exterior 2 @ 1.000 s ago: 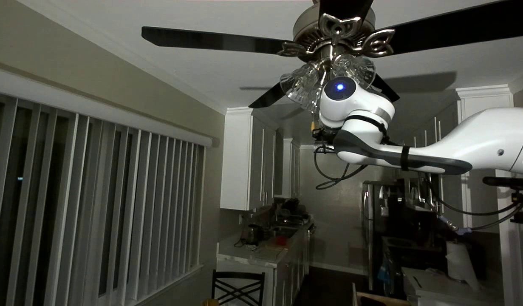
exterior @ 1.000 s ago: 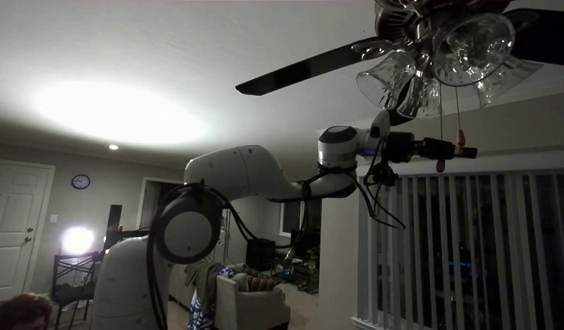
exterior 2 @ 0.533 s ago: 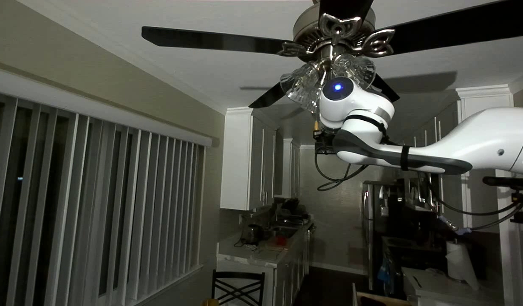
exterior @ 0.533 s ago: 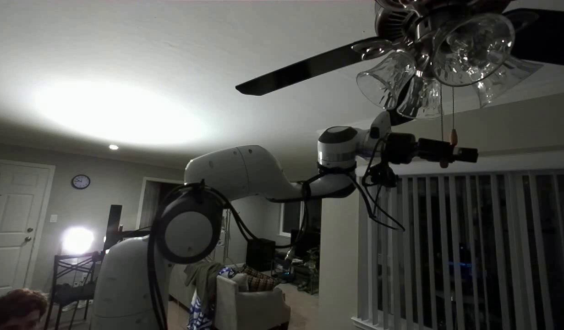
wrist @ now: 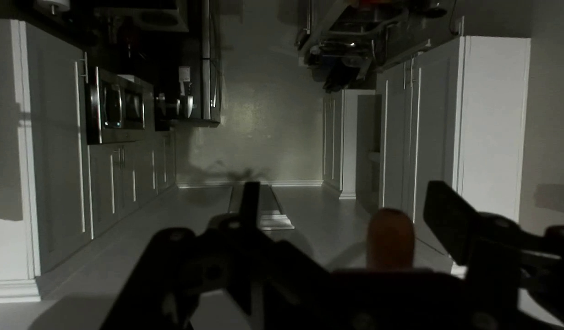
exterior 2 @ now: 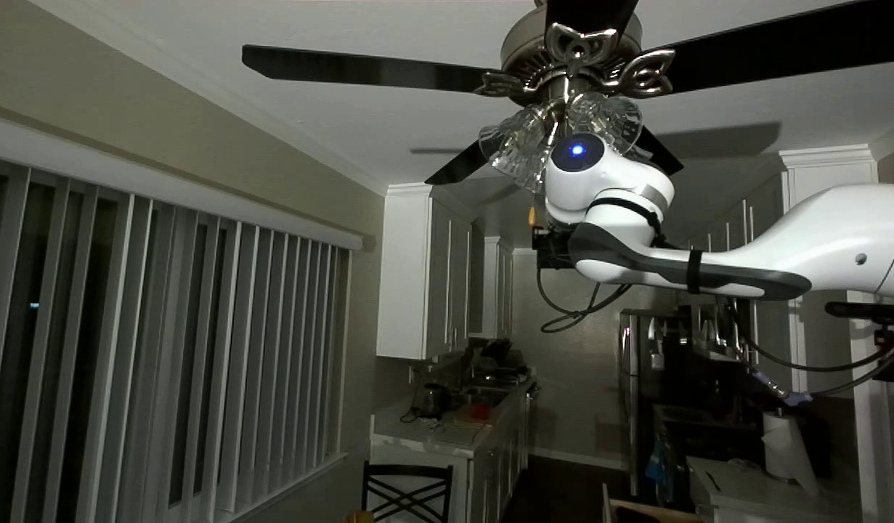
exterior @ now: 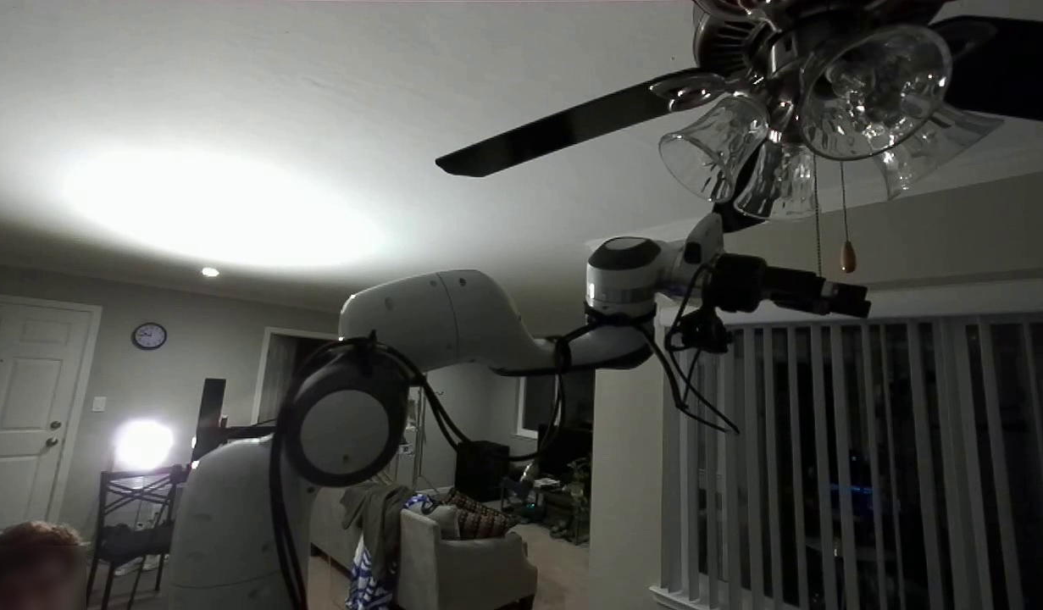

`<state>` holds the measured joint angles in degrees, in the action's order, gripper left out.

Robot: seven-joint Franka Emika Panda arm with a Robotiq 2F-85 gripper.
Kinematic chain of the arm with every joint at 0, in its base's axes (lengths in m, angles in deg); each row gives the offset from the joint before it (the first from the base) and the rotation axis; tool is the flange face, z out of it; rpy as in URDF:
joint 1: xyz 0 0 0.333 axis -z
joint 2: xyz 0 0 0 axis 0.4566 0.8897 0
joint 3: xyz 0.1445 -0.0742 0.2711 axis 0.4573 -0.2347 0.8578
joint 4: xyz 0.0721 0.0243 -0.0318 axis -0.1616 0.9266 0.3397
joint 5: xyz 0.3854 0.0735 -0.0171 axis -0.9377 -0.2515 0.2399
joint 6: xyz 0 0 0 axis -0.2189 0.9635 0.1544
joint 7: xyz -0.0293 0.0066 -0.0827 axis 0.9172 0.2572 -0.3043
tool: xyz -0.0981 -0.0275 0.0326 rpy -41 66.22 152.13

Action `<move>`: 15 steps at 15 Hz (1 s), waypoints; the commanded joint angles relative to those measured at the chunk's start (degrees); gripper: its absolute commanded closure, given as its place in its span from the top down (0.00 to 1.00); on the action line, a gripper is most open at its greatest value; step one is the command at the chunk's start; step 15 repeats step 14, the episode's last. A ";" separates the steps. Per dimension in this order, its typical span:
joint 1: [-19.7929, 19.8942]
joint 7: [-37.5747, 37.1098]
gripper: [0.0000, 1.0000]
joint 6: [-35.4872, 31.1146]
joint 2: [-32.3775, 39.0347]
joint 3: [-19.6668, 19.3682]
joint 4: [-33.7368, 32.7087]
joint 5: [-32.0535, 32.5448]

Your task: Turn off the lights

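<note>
Currently, my white jointed robot arm [exterior: 441, 318] stands stretched out with a bent elbow, and it holds the black two-finger gripper [exterior: 851, 301] below the clear bell-shaped glass shades [exterior: 779, 182], tilted slightly down. The jaws stand apart. In the wrist view, an orange-brown rounded pull [wrist: 391, 240] appears between them; whether they touch it, I cannot tell. In an exterior view, a light-wood drop-shaped pull [exterior: 847, 256] hangs just above the gripper; if both are the same, I cannot say.

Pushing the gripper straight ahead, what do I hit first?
Probably the orange-brown pull, showing between the fingers of the open gripper in the wrist view; whether it hangs past them or inside is unclear.
</note>
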<state>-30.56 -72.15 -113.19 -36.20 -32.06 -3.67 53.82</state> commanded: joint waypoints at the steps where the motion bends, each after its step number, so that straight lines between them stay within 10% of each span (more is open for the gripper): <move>1: -0.40 1.12 1.00 0.52 -3.52 0.01 5.10 -3.05; 15: -0.84 0.12 1.00 0.29 -3.72 0.16 6.10 -2.06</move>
